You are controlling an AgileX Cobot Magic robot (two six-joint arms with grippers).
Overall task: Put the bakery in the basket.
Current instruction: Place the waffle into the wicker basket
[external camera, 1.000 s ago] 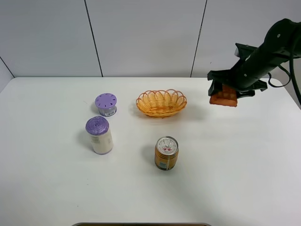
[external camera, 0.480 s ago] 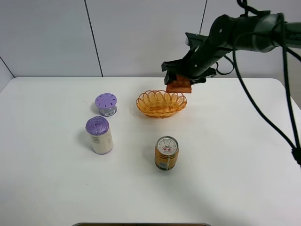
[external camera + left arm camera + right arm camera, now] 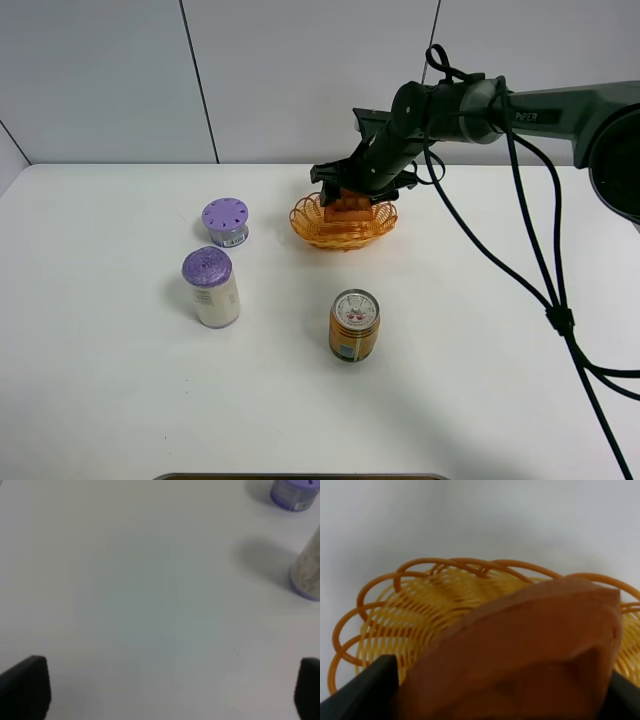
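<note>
Right arm reaching in and clamped, left gripper spread wide

The right arm stretches from the right side toward the middle of the high view, black cables trailing from it. Its wrist bends down so that the right gripper points downward, jaws closed on the bakery, with black fingers pressed against either side of it. The left gripper angles downward with jaws far apart, only its two dark fingertips showing

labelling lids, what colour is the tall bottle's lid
The lid is purple, clearest in exterior high.
</note>
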